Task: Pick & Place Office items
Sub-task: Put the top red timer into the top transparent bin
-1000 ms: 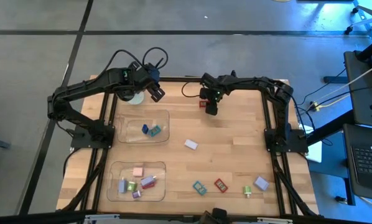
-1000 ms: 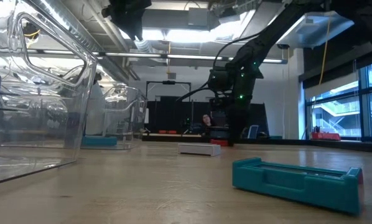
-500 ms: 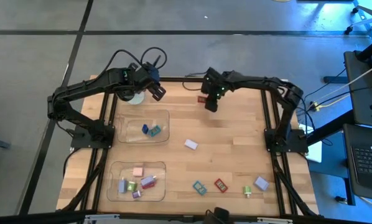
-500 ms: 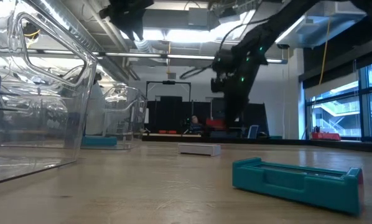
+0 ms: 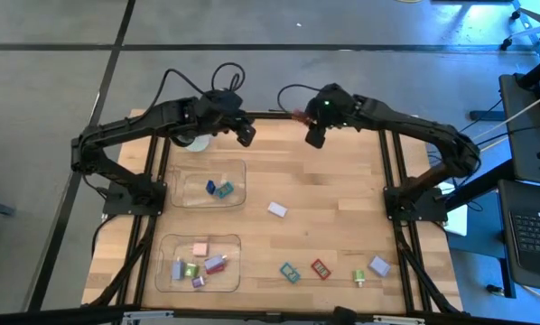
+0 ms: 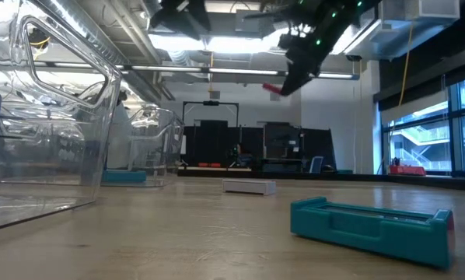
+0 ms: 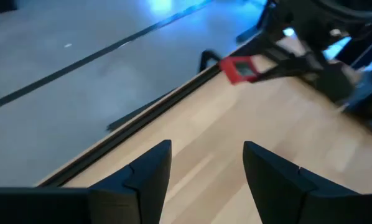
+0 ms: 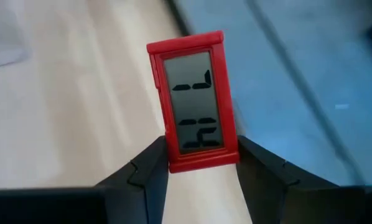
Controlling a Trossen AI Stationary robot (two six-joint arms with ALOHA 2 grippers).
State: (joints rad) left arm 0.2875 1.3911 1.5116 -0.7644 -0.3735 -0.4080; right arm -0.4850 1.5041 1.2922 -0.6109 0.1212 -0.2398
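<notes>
While my right gripper point(image 8: 198, 177) clamps a red piece point(image 8: 195, 102) aloft and my left gripper point(image 7: 204, 174) gapes empty, five pieces point(image 5: 329, 269) await traying

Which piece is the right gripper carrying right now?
Look at the far edge of the wooden table, where the two arms nearly meet. The right gripper holds a red rectangular piece off the table. Unlike the red piece lying near the front, it is airborne, pinched between the fingers.
</notes>
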